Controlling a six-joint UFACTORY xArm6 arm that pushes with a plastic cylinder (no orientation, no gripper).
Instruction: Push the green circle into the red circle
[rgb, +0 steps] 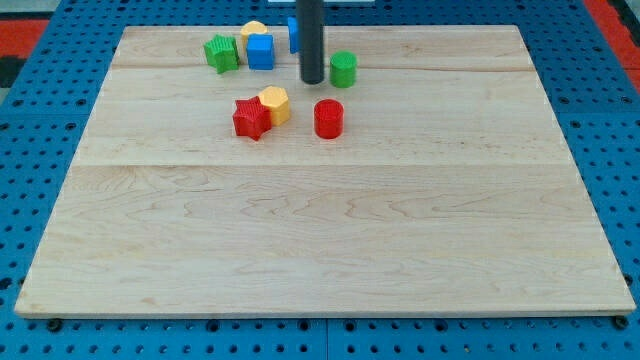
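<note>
The green circle (343, 68) stands near the view's top, right of centre-left. The red circle (328, 118) stands just below it, slightly to the left, with a gap of bare board between them. My tip (312, 80) rests on the board directly left of the green circle, close beside it, and above the red circle. I cannot tell whether the tip touches the green circle.
A red star (251, 118) and a yellow hexagon (274, 104) touch each other left of the red circle. A green star (221, 53), a blue cube (260, 51) and a yellow block (253, 30) cluster at top left. A blue block (293, 33) hides partly behind the rod.
</note>
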